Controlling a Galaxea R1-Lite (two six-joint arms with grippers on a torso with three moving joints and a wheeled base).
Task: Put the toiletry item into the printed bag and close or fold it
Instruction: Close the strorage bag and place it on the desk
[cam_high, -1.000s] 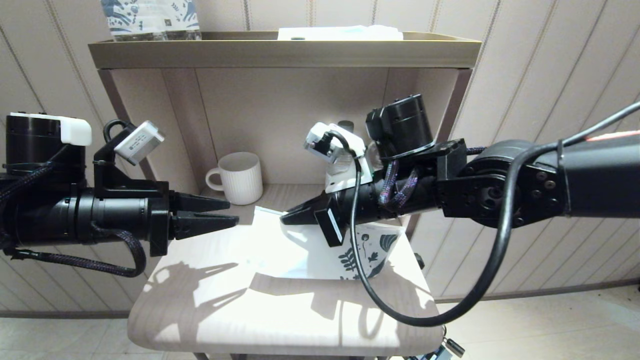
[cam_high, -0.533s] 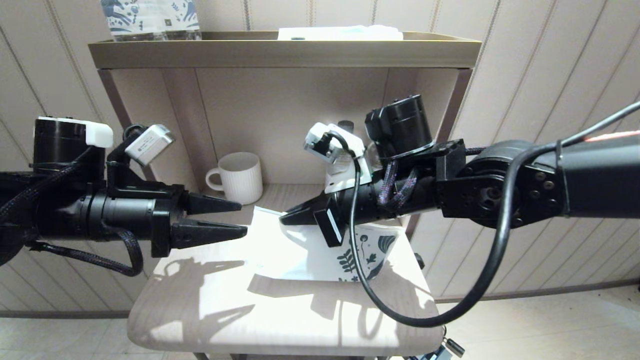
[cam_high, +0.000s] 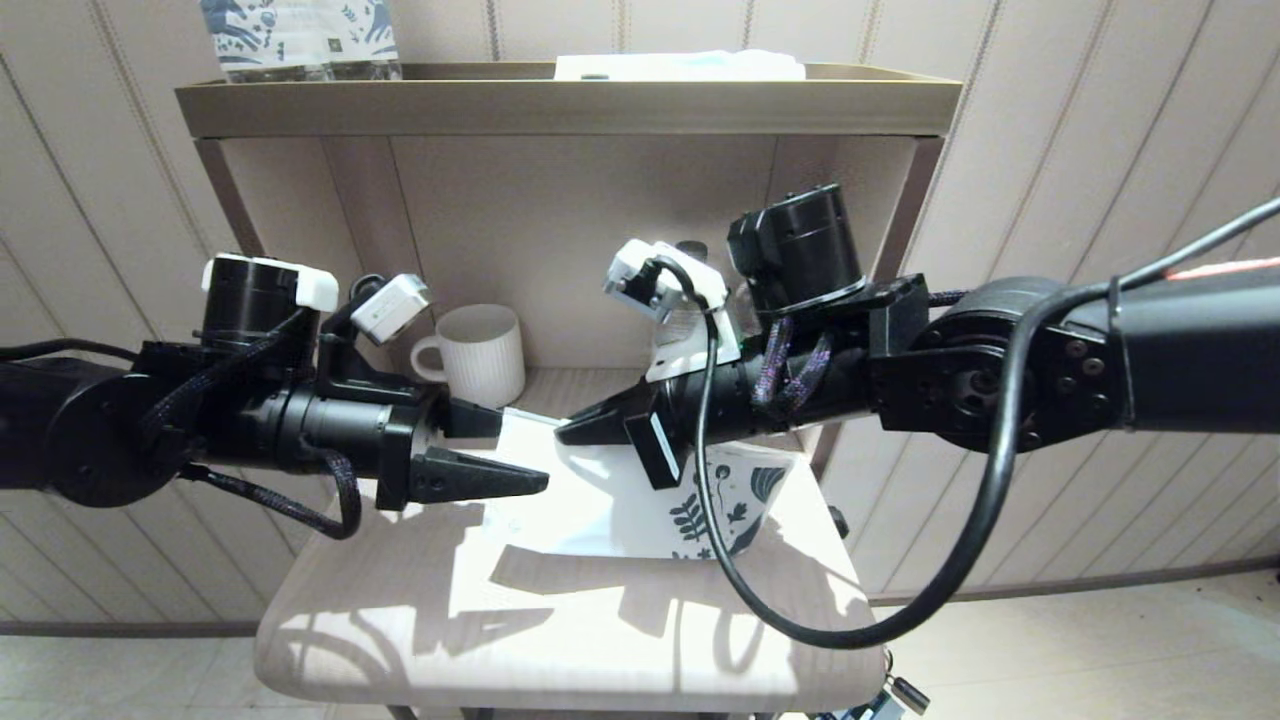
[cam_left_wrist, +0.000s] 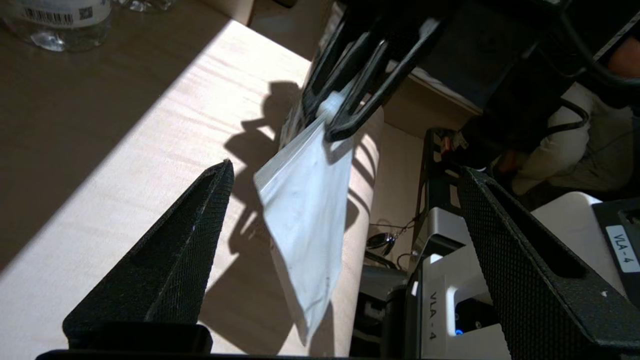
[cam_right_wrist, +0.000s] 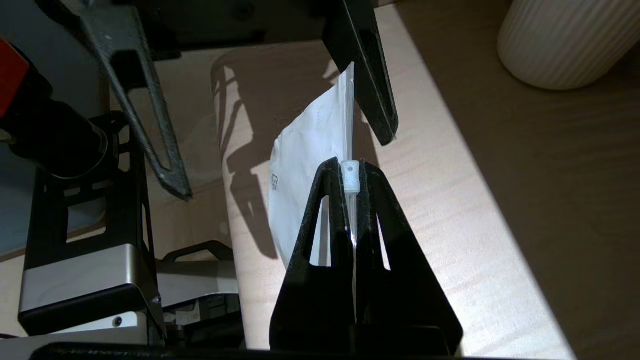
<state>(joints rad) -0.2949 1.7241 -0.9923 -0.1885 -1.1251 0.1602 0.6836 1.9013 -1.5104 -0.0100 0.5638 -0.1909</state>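
The printed bag (cam_high: 620, 500) hangs tilted over the table, its blue leaf prints (cam_high: 735, 510) at the low right end. My right gripper (cam_high: 565, 432) is shut on the white zip slider (cam_right_wrist: 351, 176) at the bag's top edge (cam_right_wrist: 348, 167). From the left, my left gripper (cam_high: 522, 452) stands open at the bag's free upper corner. In the left wrist view the bag (cam_left_wrist: 305, 210) hangs ahead of and between the spread fingers (cam_left_wrist: 200, 220). In the right wrist view one left finger (cam_right_wrist: 372, 85) is close beside the bag's edge (cam_right_wrist: 305, 160). The toothbrush is out of view.
A white ribbed mug (cam_high: 483, 353) stands at the back left of the wooden table (cam_high: 400, 620), under the shelf tray (cam_high: 560, 100). Blue-patterned wrapped bottles (cam_high: 300, 40) stand on that tray. A clear bottle (cam_left_wrist: 55, 20) sits at the back of the table.
My left gripper has opened wider and moved right, up to the bag's free corner. The right gripper holds the bag's zip edge in about the same place.
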